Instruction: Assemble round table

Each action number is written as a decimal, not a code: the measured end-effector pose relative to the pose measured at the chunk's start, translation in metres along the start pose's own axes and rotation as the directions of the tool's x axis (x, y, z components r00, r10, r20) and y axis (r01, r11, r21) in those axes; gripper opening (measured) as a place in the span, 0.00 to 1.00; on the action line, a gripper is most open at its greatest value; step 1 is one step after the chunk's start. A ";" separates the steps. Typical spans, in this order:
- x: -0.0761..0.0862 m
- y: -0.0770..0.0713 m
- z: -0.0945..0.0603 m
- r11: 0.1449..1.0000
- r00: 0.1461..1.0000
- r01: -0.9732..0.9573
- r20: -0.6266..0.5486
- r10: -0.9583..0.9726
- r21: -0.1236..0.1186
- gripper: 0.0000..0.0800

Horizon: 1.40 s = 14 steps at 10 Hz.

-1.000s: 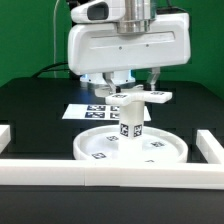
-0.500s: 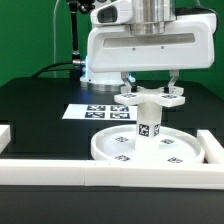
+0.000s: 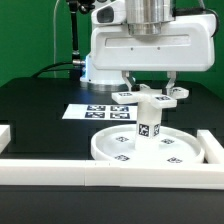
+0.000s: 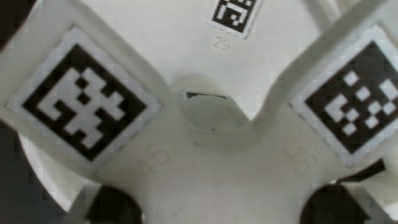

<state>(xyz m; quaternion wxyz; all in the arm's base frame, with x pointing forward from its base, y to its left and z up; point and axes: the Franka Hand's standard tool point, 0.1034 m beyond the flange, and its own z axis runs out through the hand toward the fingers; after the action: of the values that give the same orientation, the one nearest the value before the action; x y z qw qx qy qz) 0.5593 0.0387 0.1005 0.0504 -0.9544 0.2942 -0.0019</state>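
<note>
The large rimmed round disc point(image 3: 120, 150) lies on the black table just behind the front border bar. The short thick cylinder leg point(image 3: 148, 126) stands upright at its middle. The small cross-shaped foot point(image 3: 152, 98) sits on top of the leg. My gripper point(image 3: 150, 88) comes straight down over it, with one finger on each side of the foot, shut on it. In the wrist view the foot point(image 4: 214, 110) fills the picture with two of its tags, and my gripper point(image 4: 228, 205) has a dark fingertip at each side of it.
The marker board point(image 3: 92, 112) lies flat behind the disc toward the exterior view's left. Long white border bars run along the front point(image 3: 100, 173), the left point(image 3: 5, 134) and the right point(image 3: 212, 146). The right bar is close to the disc's rim.
A second ago the gripper, foot, leg and disc stood further to the exterior view's left; all have shifted right. In the last half second the foot has turned a little on the leg.
</note>
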 end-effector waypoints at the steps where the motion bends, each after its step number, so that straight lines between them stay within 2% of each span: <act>1: 0.001 0.000 0.000 0.991 0.991 -0.131 -0.012 0.131 0.014 0.55; 3: 0.002 0.000 0.000 0.927 0.927 -0.372 -0.028 0.373 0.051 0.55; 5: 0.002 -0.001 0.000 0.857 0.857 -0.511 -0.033 0.514 0.065 0.56; 7: 0.003 -0.001 0.000 0.730 0.732 -0.677 -0.015 0.681 0.097 0.56; 9: 0.004 -0.001 0.000 0.576 0.581 -0.811 0.021 0.814 0.104 0.56; 11: 0.004 0.000 -0.001 0.472 0.478 -0.876 0.043 0.877 0.101 0.56; 12: 0.004 0.000 -0.001 0.379 0.386 -0.920 0.059 0.921 0.101 0.56; 14: 0.005 0.000 -0.001 0.264 0.272 -0.960 0.083 0.959 0.095 0.56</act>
<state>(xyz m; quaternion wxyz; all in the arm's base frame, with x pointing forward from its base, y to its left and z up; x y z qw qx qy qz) 0.5636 0.0355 0.1011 0.1027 -0.5781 0.8093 0.0144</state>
